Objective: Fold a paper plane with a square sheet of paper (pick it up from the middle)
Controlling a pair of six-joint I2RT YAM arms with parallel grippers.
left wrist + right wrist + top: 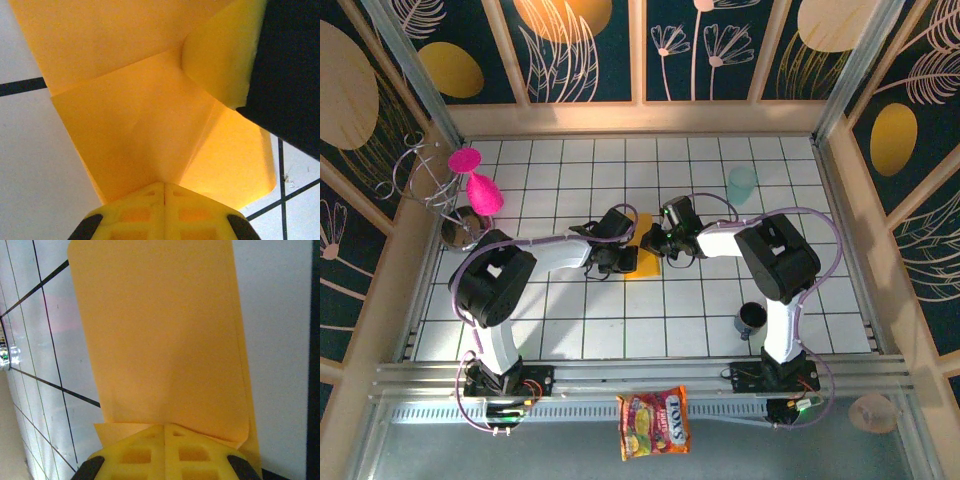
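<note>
Sheet of paper [647, 262], orange-yellow, part-folded. Its long axis runs near-to-far at mid-table, with no sharp nose visible. One flap is creased diagonally, its corner curling up. Left gripper [164, 197] and right gripper [164, 437] both have fingers pressed together, tips close together on the paper; pinching or only pressing, cannot tell. White tiled table [720, 310] with a black grid, dark floral wall panels [760, 50].

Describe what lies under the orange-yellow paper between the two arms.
Under the paper is the white tiled table; its tiles and black lines show around the paper's edges. The patch directly beneath is covered, so whether anything else lies there cannot be seen.
</note>
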